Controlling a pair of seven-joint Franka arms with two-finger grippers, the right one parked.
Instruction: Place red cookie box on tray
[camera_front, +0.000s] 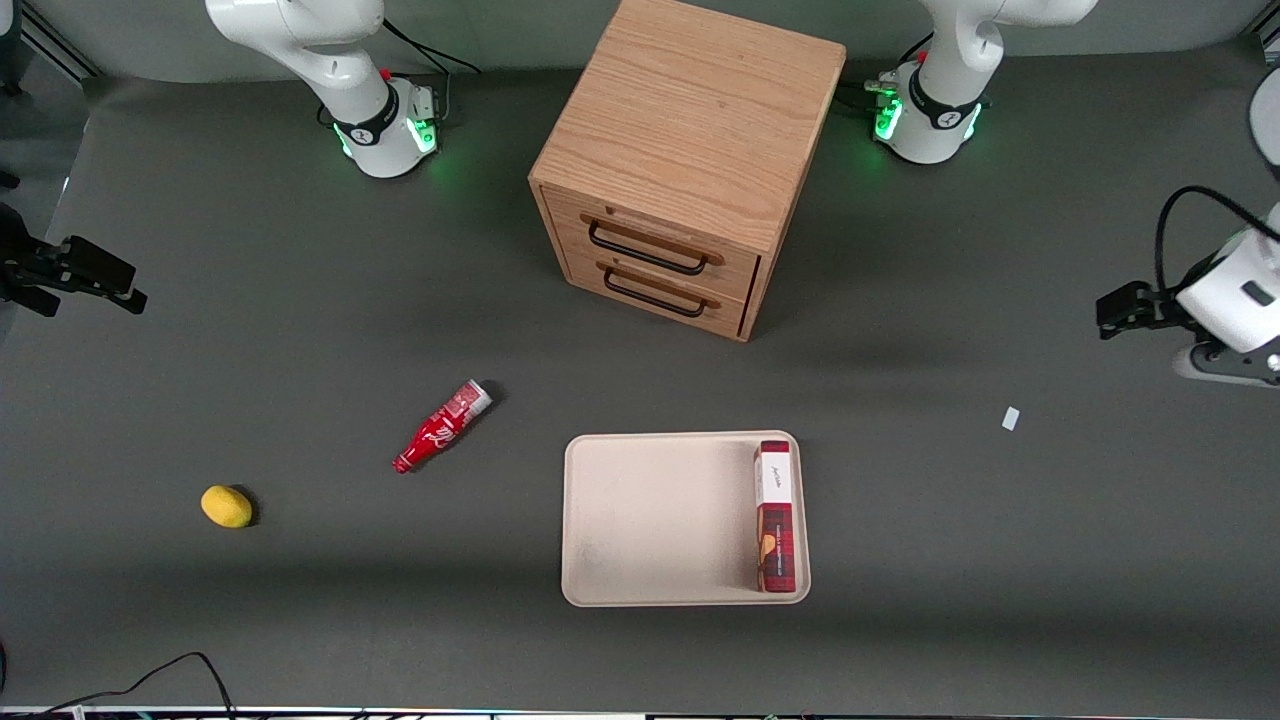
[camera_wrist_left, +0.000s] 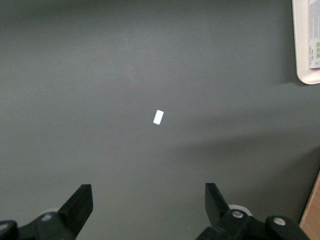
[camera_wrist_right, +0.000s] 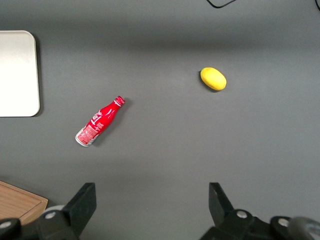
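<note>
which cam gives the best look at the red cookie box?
Front view: the whole red cookie box shows, lying on the tray along its edge toward the working arm's end. The left wrist view catches only a sliver of the box; its open tool hangs over bare table. The right wrist view shows only a tray corner, no box.

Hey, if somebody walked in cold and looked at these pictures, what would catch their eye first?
Probably the red cookie box lying inside the tray, along the tray edge toward the working arm's end of the table. Next, the wooden drawer cabinet standing farther from the front camera than the tray. The gripper hangs open and empty toward the working arm's end of the table, well clear of the tray.
</note>
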